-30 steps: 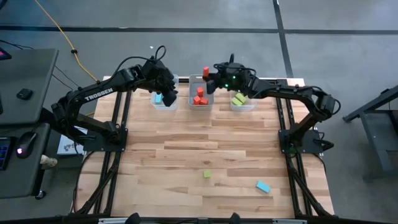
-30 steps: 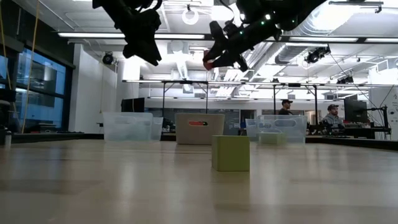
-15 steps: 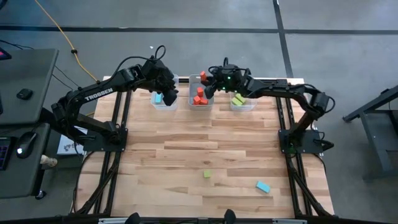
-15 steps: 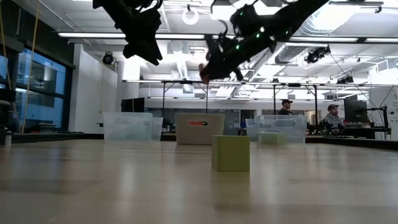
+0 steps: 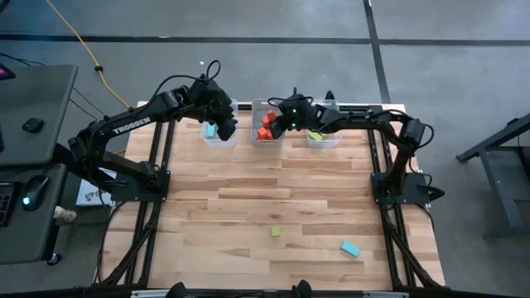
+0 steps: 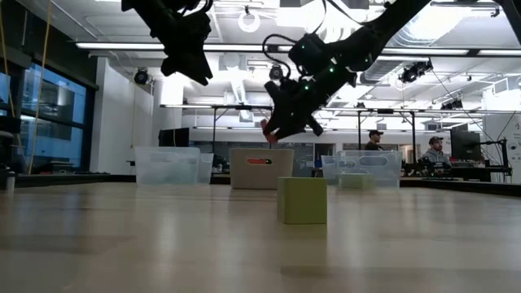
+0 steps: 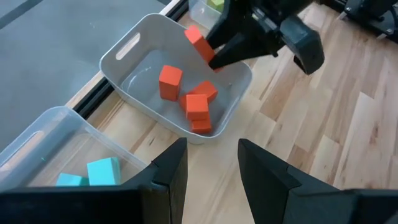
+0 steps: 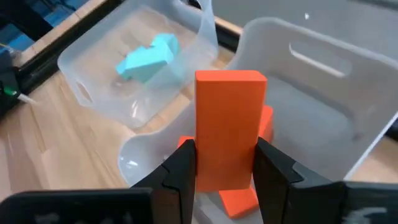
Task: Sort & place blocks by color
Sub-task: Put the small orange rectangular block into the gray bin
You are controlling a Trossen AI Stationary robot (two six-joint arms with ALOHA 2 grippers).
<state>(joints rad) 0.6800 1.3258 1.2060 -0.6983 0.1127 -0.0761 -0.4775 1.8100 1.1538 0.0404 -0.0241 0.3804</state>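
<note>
Right claw (image 8: pixel 224 171) pinching orange bar (image 8: pixel 229 127) over mid bin (image 8: pixel 323 56); left claw (image 7: pixel 211 165) spread.

Two clear bins (image 5: pixel 267 132) and a grey one on a wooden table (image 5: pixel 248 199).

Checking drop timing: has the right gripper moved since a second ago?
Yes. The right gripper, holding the red-orange bar, moved lower, over the middle bin.

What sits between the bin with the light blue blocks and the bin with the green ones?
The middle bin, holding red-orange blocks, shows in the high view. The right gripper holds an orange bar over it.
</note>
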